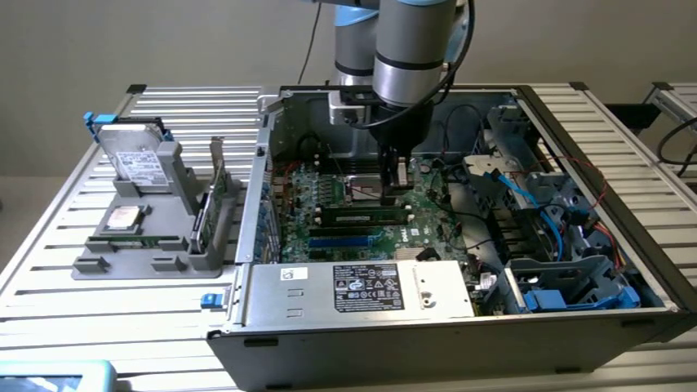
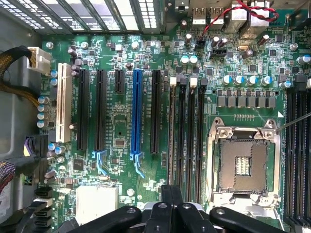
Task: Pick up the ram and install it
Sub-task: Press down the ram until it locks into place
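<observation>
The ram, a narrow green stick with black chips, sits along the memory slots on the motherboard inside the open case. My gripper hangs just above the board at the stick's end on the exterior view's right, beside the processor socket. In the wrist view my black fingers are pressed together with nothing between them, above the long black memory slots. The socket lies next to them.
A grey holder outside the case on the exterior view's left carries a hard drive, an upright green expansion card and a thin green strip. The power supply fills the case front. Blue cables and drive bays crowd the right.
</observation>
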Robot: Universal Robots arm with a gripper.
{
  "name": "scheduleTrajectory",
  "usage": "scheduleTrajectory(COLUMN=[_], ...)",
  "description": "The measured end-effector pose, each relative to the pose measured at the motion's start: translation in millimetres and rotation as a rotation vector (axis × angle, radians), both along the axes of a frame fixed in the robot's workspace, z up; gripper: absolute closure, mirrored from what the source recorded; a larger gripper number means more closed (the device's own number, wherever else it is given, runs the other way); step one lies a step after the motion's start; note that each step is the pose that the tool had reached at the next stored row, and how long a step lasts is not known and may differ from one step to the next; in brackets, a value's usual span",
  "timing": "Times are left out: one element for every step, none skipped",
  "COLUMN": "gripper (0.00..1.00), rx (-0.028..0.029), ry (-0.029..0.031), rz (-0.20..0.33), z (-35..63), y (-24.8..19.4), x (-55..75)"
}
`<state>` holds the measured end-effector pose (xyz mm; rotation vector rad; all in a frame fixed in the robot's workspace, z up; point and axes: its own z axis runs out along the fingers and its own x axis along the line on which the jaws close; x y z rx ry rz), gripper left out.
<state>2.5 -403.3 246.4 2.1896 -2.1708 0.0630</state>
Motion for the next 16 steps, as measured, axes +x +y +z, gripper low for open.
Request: scheduleTrajectory(gripper=[0.89,0.89,0.89,0.89,0.89,0.89,0.89,0.89,0.89,0.89,0.89,0.89,0.89,0.89,0.89,0.89], rx=[-0.0037,-0.0076,-0.0117,-0.0153,-0.0180,-0.0183,-0.0184,-0.0181,-0.0170,-0.0161,-0.0156,-0.0150,-0.0141,-0.0134,-0.0133,-0.0132], ry=[-0.0011,-0.0025,-0.0037,-0.0051,-0.0069,-0.0089,-0.0106,-0.0128,-0.0137,-0.0139,-0.0140,-0.0140,-0.0139,-0.0140,-0.0139,-0.0139], rz=[0.000,0.000,-0.001,-0.002,-0.003,-0.005,-0.009,-0.013,-0.018,-0.022,-0.025,-0.027,-0.028,-0.029,-0.030,-0.031], z=[-0.2,-0.5,-0.8,-1.2,-1.6,-2.2,-3.0,-3.8,-4.6,-5.5,-6.3,-6.7,-7.1,-7.6,-7.8,-8.1], y=[0.2,0.4,0.6,0.7,0.7,0.7,0.7,0.7,0.7,0.7,0.7,0.7,0.7,0.8,1.3,1.9], x=[1.0,1.7,1.9,1.9,1.9,2.0,2.0,1.9,1.9,1.9,1.9,1.9,1.9,1.9,2.0,2.0])
